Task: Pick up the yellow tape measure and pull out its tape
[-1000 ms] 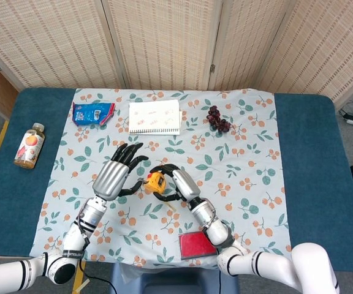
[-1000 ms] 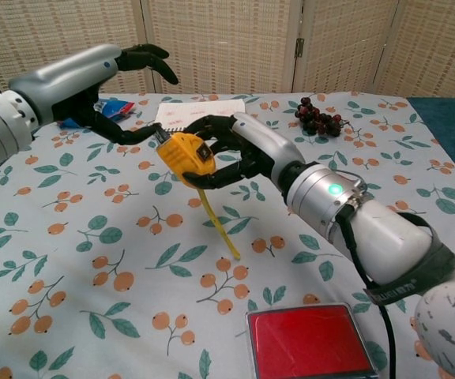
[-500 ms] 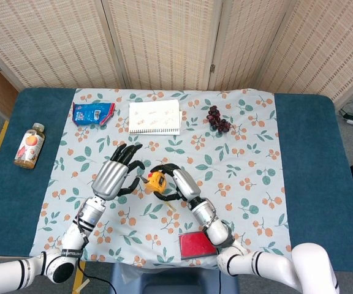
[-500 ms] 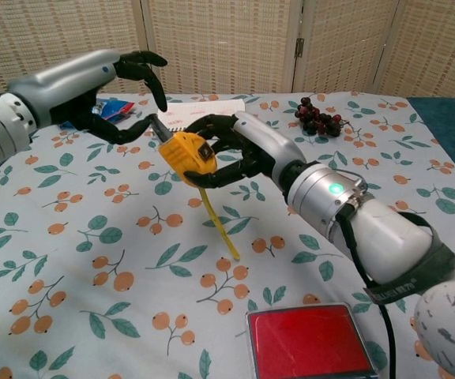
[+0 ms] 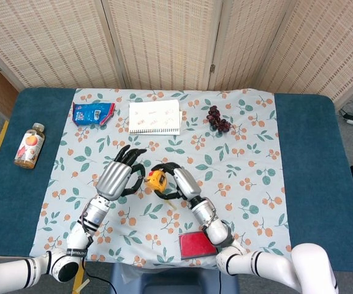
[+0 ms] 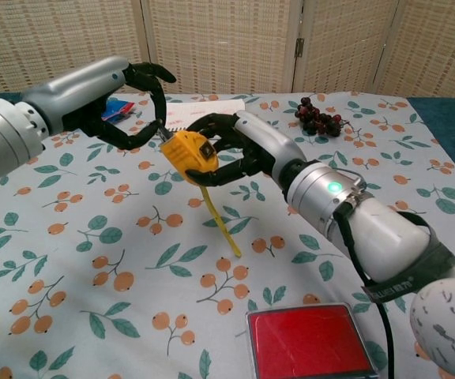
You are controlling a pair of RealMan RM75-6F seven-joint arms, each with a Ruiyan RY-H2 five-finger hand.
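- Near edge of the table: a flat red rectangular case (image 6: 310, 341) lies on the floral tablecloth (image 6: 93, 268), clear of the work.
- Above the cloth's middle, the right hand (image 6: 239, 150) is clamped around the yellow plastic tape measure (image 6: 188, 156), a short yellow tape strip (image 6: 218, 223) hanging from it.
- The left hand (image 6: 129, 106) is just beside it, fingers curled toward the case (whether touching, I cannot tell). Best pinch the blade's tip firmly, then draw straight away while the right hand holds steady.
- Far edge: white notebook (image 5: 154, 116), dark grapes (image 5: 219, 119).

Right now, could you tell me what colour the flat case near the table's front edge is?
The flat case is red with a pale rim, clearest in the chest view.
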